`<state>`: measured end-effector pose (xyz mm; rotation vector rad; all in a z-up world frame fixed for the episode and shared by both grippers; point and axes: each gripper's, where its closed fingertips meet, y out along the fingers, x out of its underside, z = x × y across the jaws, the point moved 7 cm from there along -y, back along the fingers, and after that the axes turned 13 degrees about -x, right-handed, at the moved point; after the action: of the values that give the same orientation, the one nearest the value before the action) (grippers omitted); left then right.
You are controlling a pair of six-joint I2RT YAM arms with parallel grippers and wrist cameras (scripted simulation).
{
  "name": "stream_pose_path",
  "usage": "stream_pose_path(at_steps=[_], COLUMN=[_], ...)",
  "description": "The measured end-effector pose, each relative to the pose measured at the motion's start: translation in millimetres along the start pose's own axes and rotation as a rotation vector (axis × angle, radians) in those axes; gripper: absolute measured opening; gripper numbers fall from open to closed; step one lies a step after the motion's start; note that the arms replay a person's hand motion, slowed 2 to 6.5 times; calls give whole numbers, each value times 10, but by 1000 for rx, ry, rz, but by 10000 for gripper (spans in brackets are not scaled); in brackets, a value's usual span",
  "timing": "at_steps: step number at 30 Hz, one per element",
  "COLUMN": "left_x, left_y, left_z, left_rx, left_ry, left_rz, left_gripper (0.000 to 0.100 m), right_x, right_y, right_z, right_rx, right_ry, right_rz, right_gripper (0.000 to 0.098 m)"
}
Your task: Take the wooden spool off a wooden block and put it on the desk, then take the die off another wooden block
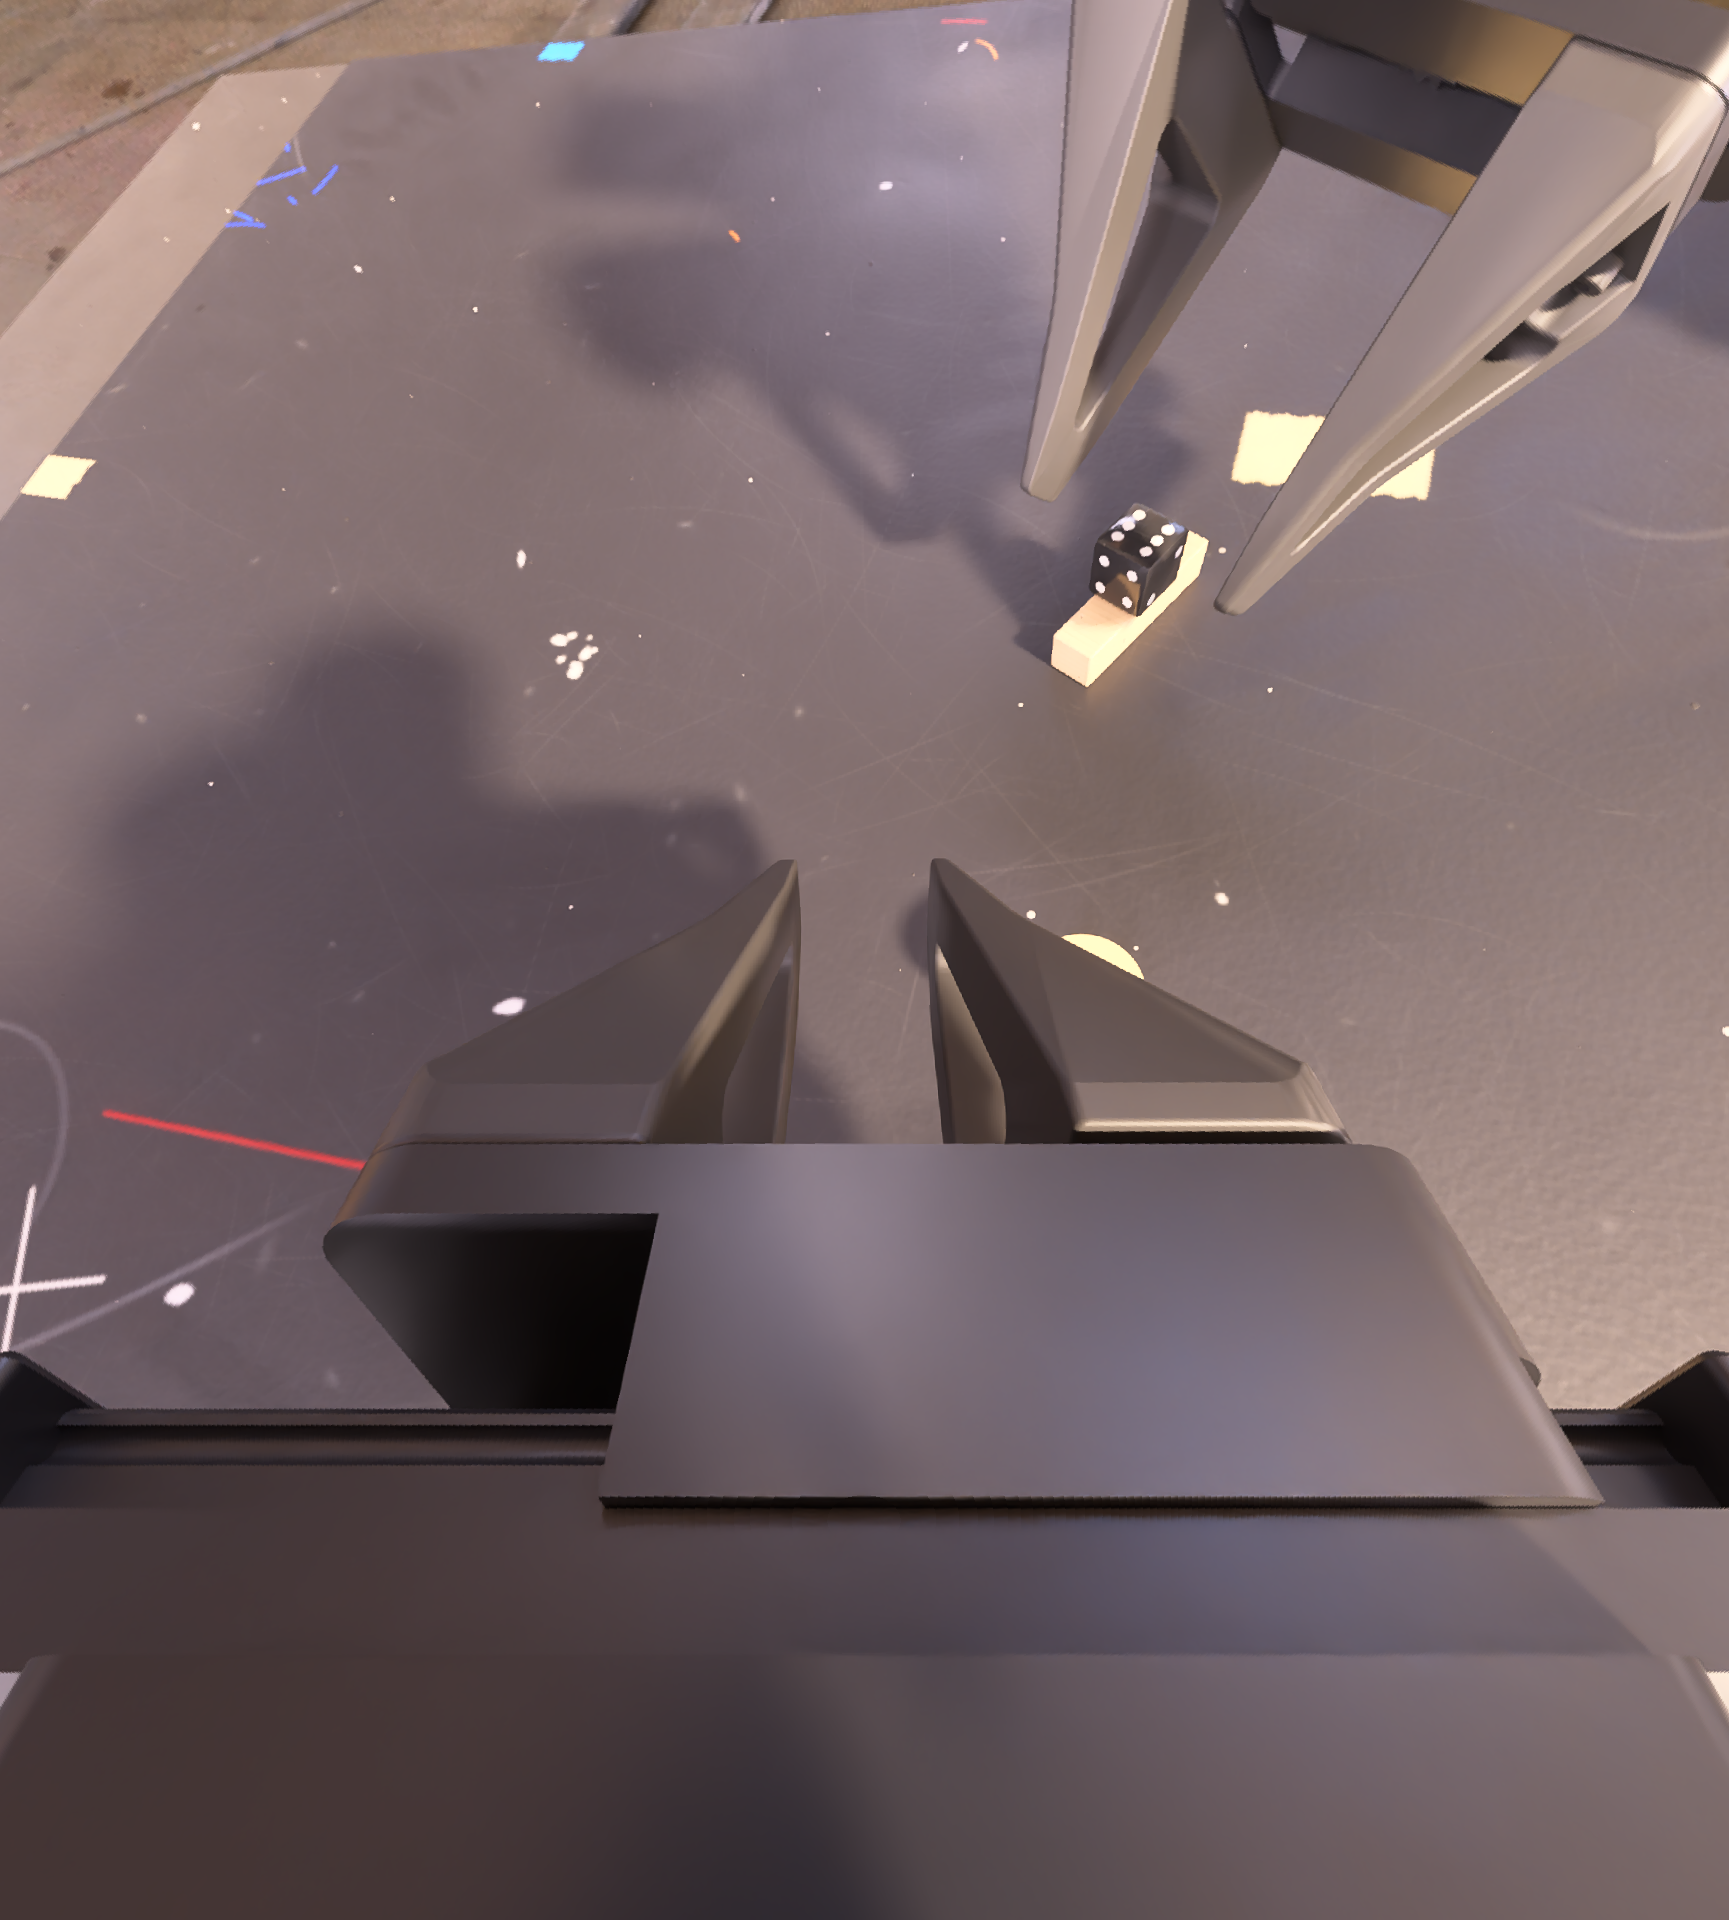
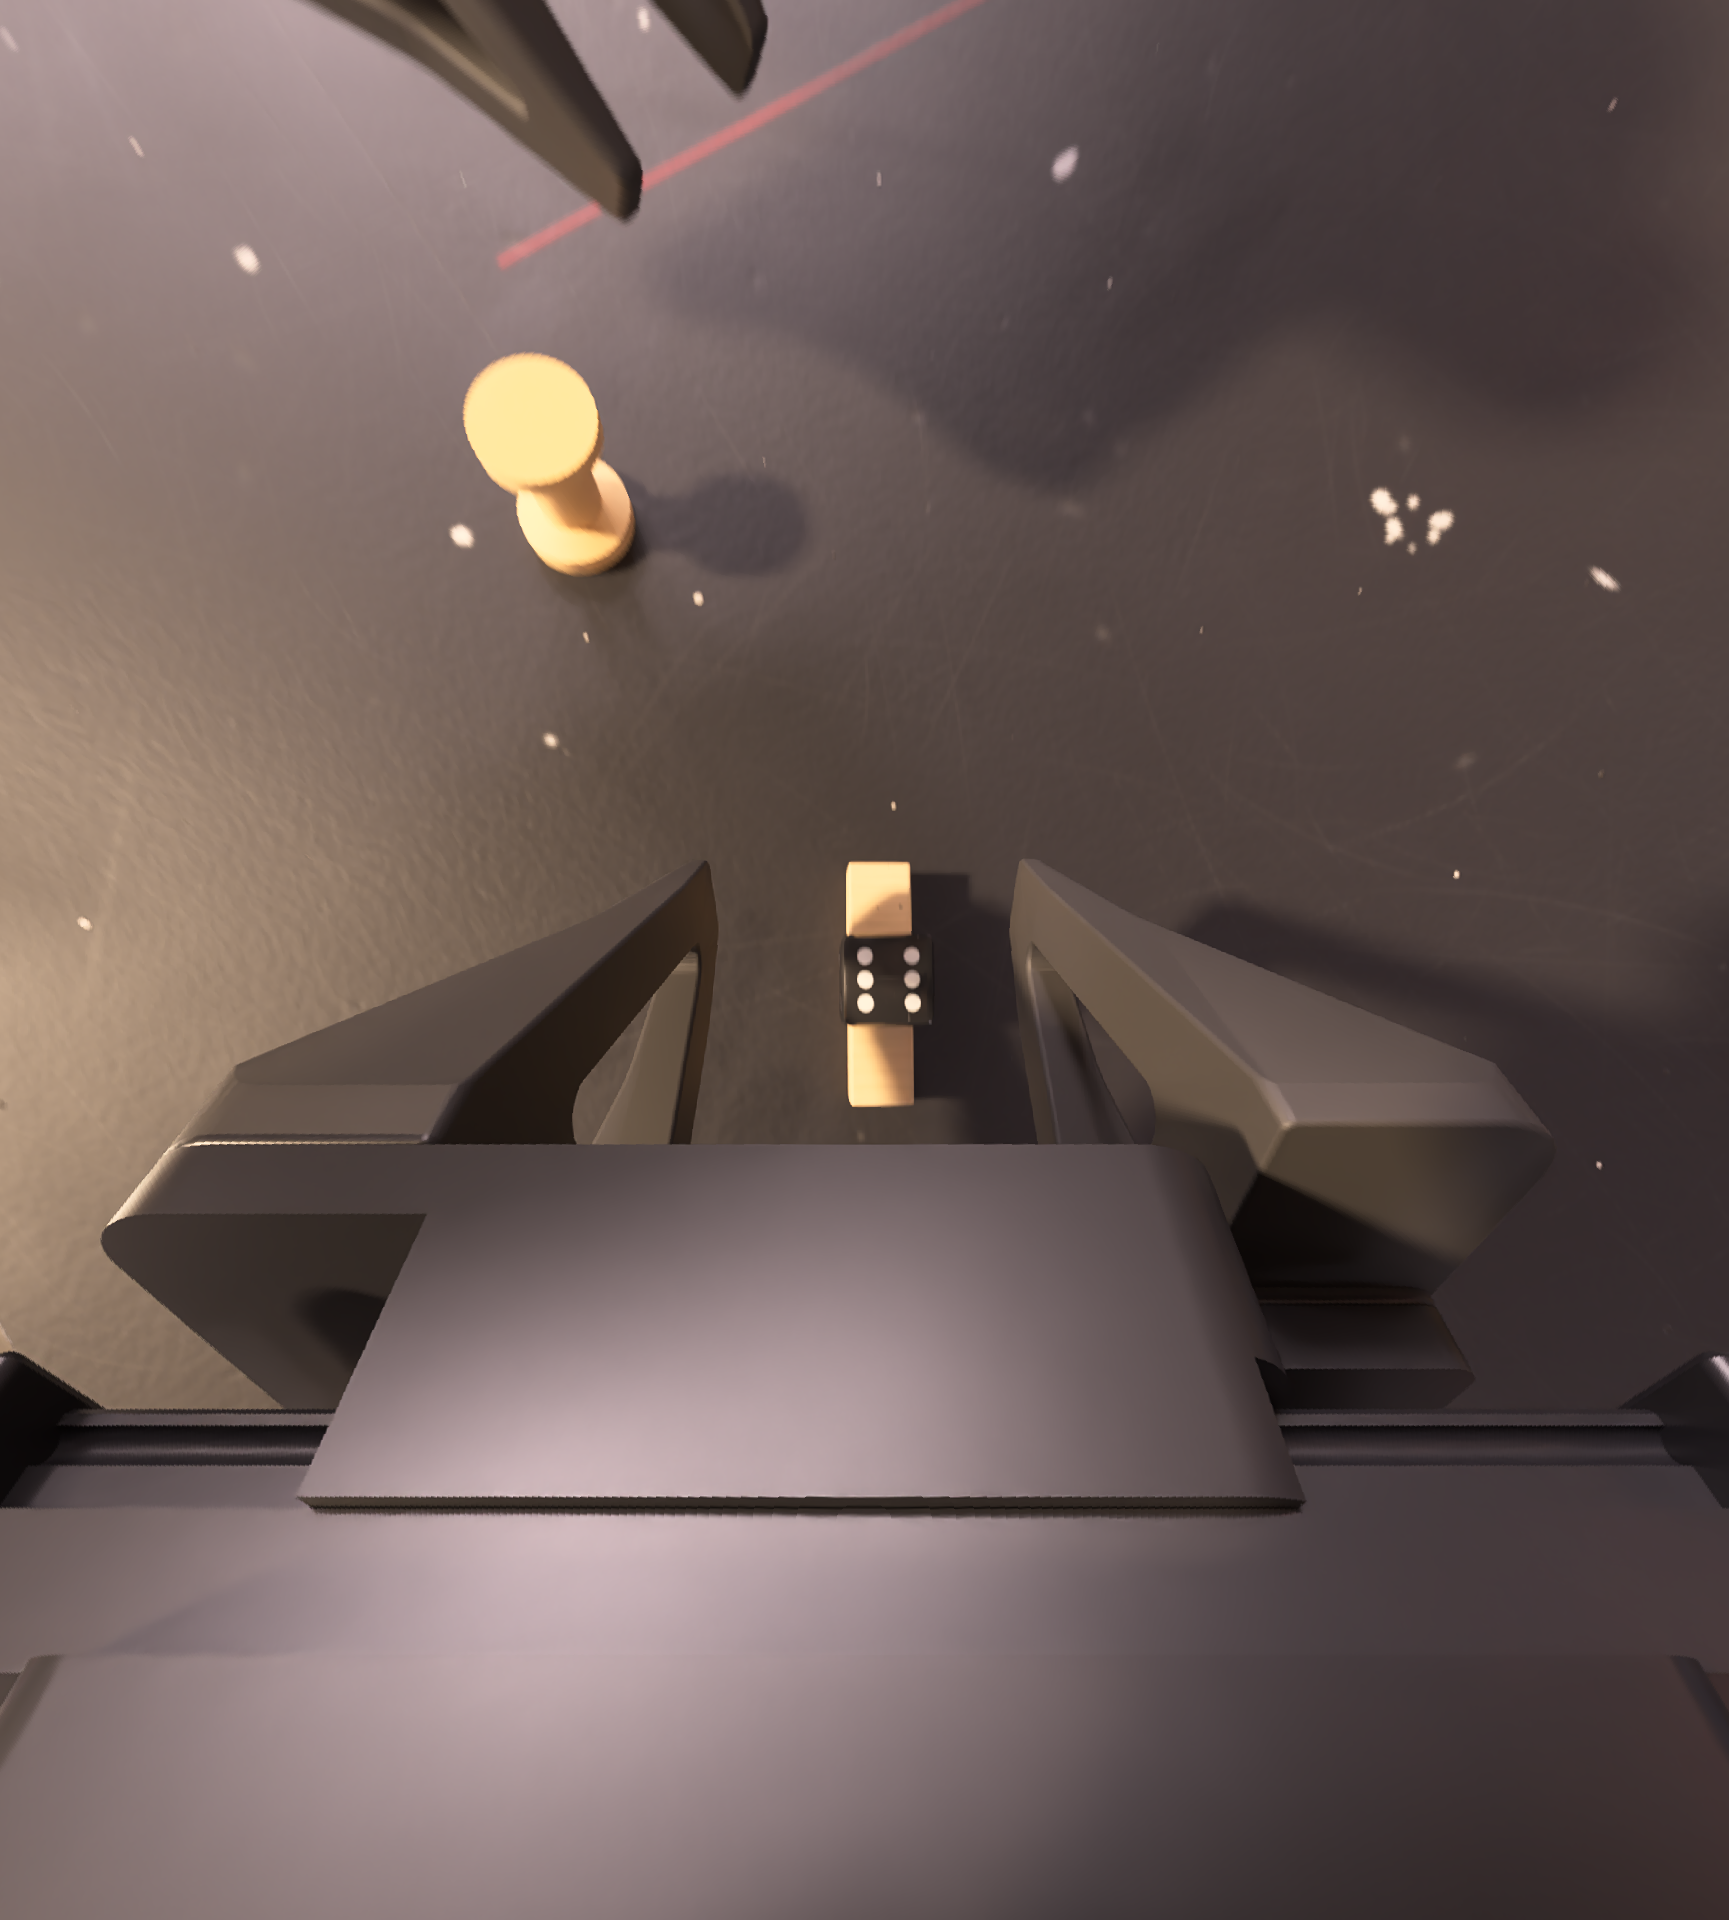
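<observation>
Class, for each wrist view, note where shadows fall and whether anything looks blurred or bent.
Left wrist view: broad soft arm shadows cross the desk; its far edges slant, wide-angle stretch. Right wrist view: the wooden spool casts a dark shadow to its right; the die on its wooden block looks sharp; white specks look smeared.

The left gripper (image 1: pixel 865 883) has two matte dark-grey fingers (image 1: pixel 725 997), each a wedge tapering to a narrow tip with a long cut-out window along its inner side. Behind them sits a broad, flat charcoal plate with rounded corners, mounted over a black cross rail whose ends turn up as small angled brackets.

The right gripper (image 2: pixel 860 883) is built the same way: matte dark-grey wedge fingers (image 2: pixel 1203 1018) with slotted inner sides, a smooth charcoal plate and a black rail. Seen from the left wrist view, its fingers (image 1: pixel 1099 312) look long, slim and pale grey, with hollow triangular openings.
</observation>
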<state>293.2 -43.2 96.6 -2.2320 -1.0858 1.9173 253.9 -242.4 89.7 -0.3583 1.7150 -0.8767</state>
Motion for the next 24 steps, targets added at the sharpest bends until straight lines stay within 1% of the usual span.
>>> stream_pose_path(at_steps=[5, 9, 12, 13, 15, 20, 24], left_x=[34, 39, 37, 36, 36, 36, 31], left_y=[22, 27, 27, 28, 28, 28, 29], left_z=[6, 11, 14, 15, 15, 16, 29], left_rx=[5, 6, 7, 7, 7, 7, 10], left_ry=[7, 11, 12, 13, 13, 13, 21], left_rz=[-17, -20, -19, -19, -19, -19, -17], left_gripper=[204, 201, 200, 199, 199, 200, 206], right_x=[69, 80, 80, 80, 79, 81, 89], right_y=[34, 73, 85, 86, 88, 74, 61], right_z=[2, 9, 18, 19, 19, 21, 9], right_rx=[38, 66, 78, 80, 80, 81, 70], right_ry=[-27, -49, -57, -58, -59, -57, -36], right_rz=[-98, -128, -129, -128, -125, -121, -123], right_gripper=[474, 426, 341, 297, 173, 171, 169])
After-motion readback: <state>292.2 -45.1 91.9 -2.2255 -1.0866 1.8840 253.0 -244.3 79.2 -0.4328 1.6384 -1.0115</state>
